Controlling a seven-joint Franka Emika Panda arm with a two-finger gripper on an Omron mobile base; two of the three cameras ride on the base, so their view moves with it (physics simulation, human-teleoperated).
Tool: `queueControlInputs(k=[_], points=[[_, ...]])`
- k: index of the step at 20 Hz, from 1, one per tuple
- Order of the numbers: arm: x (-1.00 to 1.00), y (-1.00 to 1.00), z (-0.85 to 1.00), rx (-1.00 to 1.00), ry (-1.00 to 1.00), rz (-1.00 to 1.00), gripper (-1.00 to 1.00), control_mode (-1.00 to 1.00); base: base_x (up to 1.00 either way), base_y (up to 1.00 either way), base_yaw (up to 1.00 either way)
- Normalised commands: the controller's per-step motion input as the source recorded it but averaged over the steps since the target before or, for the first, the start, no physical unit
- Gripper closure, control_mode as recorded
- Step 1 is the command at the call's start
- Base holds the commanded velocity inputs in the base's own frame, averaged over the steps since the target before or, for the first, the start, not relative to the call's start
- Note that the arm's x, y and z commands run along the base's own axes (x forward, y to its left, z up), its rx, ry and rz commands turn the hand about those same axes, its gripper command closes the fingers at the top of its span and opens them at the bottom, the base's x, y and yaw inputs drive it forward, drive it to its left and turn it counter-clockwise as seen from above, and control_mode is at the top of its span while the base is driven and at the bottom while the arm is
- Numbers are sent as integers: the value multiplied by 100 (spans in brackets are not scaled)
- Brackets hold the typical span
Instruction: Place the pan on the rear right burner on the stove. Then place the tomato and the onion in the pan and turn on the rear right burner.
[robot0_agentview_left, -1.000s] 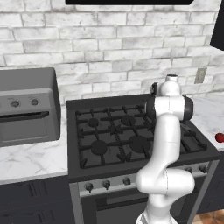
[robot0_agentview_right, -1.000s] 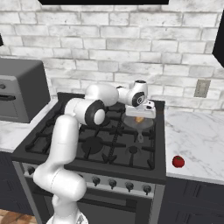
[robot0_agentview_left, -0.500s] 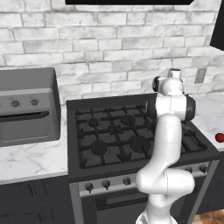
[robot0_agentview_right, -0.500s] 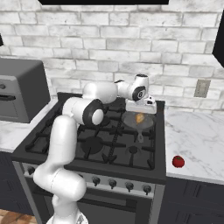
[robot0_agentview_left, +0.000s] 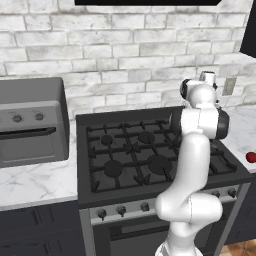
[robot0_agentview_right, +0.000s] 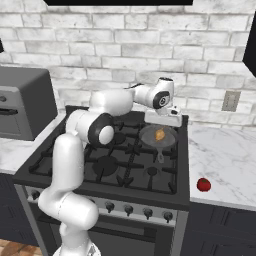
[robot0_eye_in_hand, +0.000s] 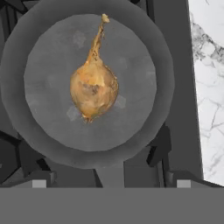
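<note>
Grey finger tips at the bottom corners of the hand view show the jaws released, hanging above the pan, which sits on the rear right burner of the stove. The onion lies mid-pan, evidently dropped there. The tomato waits on the tabletop, lower right in the right base view. Since a second ago the hand has lifted slightly.

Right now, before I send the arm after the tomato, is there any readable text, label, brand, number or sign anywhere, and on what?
None: no readable words, numbers or signs in any view.
Stove knobs and front panel: no markings visible.
Countertop oven: knobs only, no lettering visible.
Pan and onion: unmarked.
</note>
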Motion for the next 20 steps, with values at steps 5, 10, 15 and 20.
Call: queueControlInputs(k=[5, 10, 15, 20], points=[[-74, -38, 0, 0, 0, 0, -100, -100, 0, 0, 0], [-78, -44, 0, 0, 0, 0, -100, -100, 0, 0, 0], [-60, -39, 0, 0, 0, 0, -100, -100, 0, 0, 0], [-35, -30, 0, 0, 0, 0, -100, -100, 0, 0, 0]])
